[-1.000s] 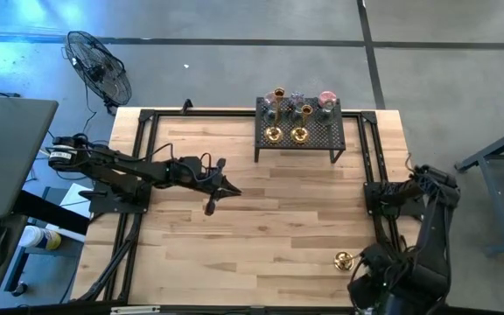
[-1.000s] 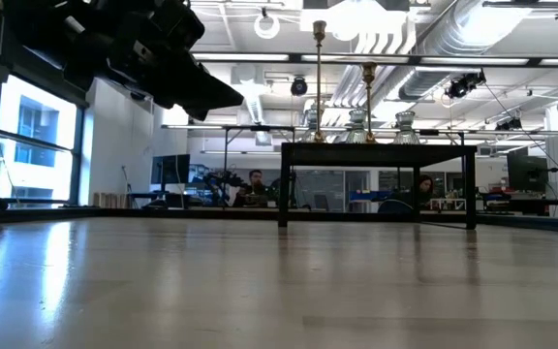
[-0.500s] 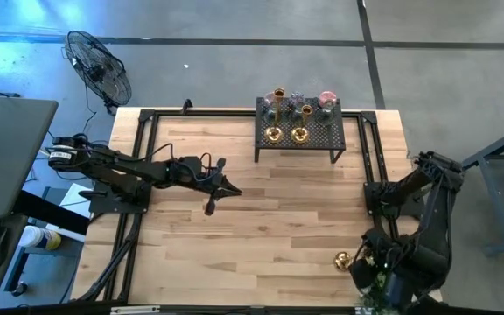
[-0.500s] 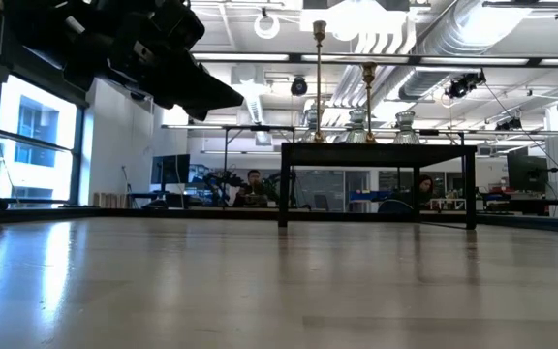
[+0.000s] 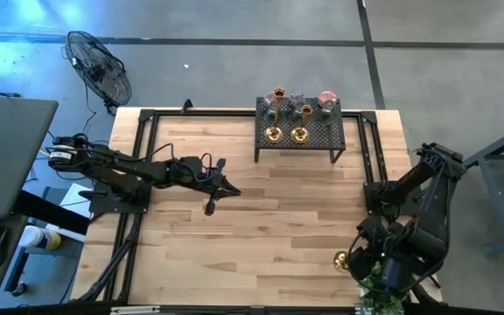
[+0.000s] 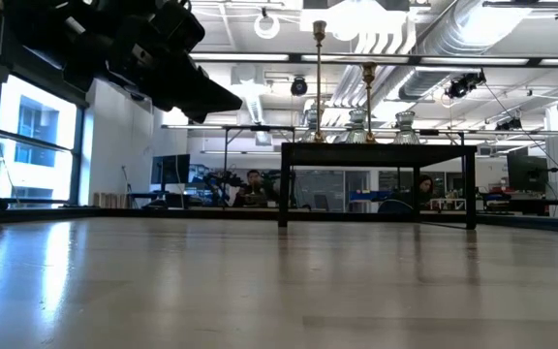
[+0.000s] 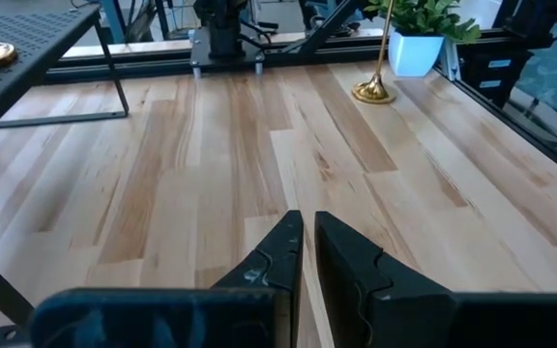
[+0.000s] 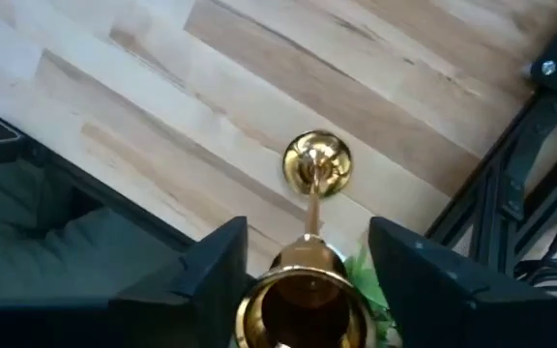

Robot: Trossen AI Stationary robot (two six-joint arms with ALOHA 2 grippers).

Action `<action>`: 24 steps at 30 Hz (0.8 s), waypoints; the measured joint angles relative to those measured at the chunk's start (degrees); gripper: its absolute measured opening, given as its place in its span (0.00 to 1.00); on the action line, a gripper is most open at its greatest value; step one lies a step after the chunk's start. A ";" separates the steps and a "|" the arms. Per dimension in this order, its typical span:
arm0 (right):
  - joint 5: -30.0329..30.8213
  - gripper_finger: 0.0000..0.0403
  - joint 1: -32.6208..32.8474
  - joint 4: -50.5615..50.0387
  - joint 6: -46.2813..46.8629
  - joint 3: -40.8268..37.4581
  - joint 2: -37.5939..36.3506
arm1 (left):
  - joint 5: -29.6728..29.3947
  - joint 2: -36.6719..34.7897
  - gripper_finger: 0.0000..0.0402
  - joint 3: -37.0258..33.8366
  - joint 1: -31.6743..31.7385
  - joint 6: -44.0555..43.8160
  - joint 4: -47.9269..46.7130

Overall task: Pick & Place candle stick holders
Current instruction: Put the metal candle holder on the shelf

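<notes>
- A brass holder (image 5: 342, 259) stands upright near the bench's (image 5: 261, 219) near edge at the right, just beside the plant (image 7: 420, 29).
- The right gripper (image 8: 303, 266) hangs over it, fingers (image 8: 206, 275) apart on either side of the cup, not touching.
- The left gripper (image 7: 304, 253) hovers mid-bench, fingers together, empty.
- The other holders (image 5: 297, 109) sit on the rack (image 5: 300, 133) at the far edge.
- Bare wood lies wide between rack and near edge.

One camera looks down on my table (image 5: 261, 201); one sits low; my wrist cameras share it close.
</notes>
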 joint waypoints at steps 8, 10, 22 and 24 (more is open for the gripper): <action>-1.49 0.34 0.00 0.48 -1.20 0.00 0.02 | 0.00 0.00 0.07 0.00 0.00 -0.20 -0.25; -1.94 0.31 -0.04 0.53 -1.55 0.00 0.02 | 0.00 0.00 0.07 0.00 0.00 -0.19 -0.25; 2.35 0.33 -6.67 2.56 -14.74 5.96 0.09 | 0.02 0.00 0.07 0.00 0.02 -0.34 -0.25; 3.25 0.31 -9.15 2.55 -19.42 7.56 0.09 | 0.01 0.00 0.07 0.00 0.02 -0.33 -0.25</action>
